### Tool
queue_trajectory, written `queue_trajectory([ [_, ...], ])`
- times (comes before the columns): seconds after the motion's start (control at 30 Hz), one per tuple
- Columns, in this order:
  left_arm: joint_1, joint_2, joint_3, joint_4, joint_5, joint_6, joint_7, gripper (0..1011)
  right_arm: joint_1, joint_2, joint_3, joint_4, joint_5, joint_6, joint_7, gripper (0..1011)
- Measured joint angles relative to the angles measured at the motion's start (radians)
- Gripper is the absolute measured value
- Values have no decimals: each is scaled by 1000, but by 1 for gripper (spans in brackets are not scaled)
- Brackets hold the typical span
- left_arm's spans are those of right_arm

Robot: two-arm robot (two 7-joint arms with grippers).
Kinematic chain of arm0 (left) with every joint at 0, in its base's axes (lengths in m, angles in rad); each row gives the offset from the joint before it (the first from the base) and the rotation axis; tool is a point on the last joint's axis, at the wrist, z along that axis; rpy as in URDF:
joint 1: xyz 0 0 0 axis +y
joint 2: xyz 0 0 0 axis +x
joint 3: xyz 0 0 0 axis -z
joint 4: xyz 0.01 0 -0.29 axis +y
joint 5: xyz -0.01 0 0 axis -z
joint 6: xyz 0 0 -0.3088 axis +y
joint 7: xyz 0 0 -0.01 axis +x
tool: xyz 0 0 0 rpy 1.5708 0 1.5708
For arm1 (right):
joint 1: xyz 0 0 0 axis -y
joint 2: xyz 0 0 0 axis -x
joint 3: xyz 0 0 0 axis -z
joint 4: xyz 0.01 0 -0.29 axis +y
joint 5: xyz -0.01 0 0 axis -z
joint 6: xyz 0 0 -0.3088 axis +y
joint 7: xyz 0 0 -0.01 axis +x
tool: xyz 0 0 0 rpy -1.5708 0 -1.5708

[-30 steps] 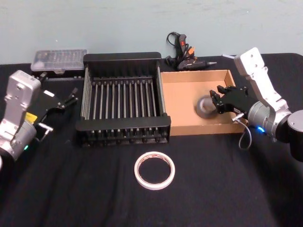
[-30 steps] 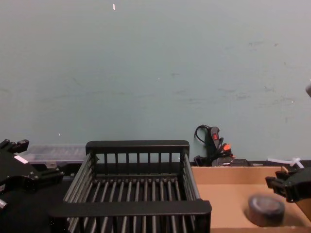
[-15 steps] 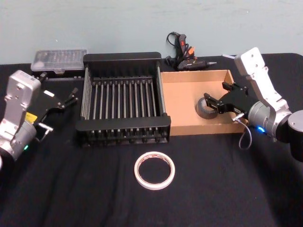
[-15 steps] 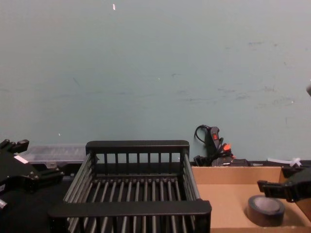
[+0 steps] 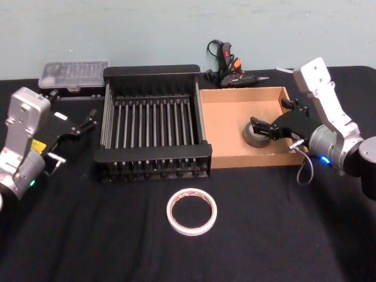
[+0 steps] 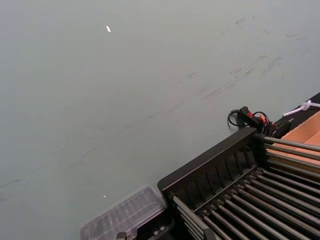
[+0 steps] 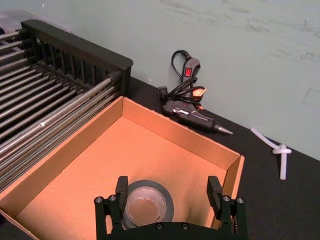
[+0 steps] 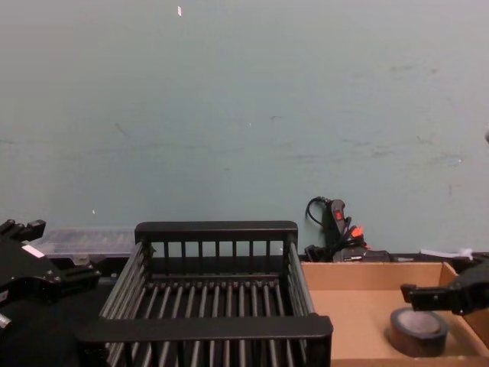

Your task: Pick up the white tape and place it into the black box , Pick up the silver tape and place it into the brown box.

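The silver tape (image 5: 256, 134) lies flat inside the brown box (image 5: 226, 126), near its right end, and also shows as silver tape (image 7: 145, 202) and silver tape (image 8: 417, 331). My right gripper (image 5: 271, 115) hovers just above the roll, open, its fingers (image 7: 214, 190) spread wider than the roll and holding nothing. The white tape (image 5: 191, 211) rests on the black cloth in front of the black box (image 5: 153, 157), whose slatted floor is bare. My left gripper (image 5: 87, 120) waits to the left of the black box, open and holding nothing.
A black glue gun (image 5: 226, 67) with its coiled cable lies behind the brown box. A clear plastic case (image 5: 73, 73) sits left of the black box, by its back corner. A white stick (image 7: 279, 150) lies on the cloth behind the brown box's right end.
My right gripper has opened and let go of the silver tape. The roll now rests flat on the brown box floor. The left arm has not moved.
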Motion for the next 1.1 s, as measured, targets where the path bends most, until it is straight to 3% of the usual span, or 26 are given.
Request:
queue_trajectory([
  [0.43,0,0,0,0,0,0,0,1001,-26,19,26,-82,34,24,24,1002],
  [0.7,0,0,0,0,0,0,0,1002,-86,77,34,-215,89,61,78,1002],
  [1.1,0,0,0,0,0,0,0,1002,-181,160,38,-358,157,116,133,1002],
])
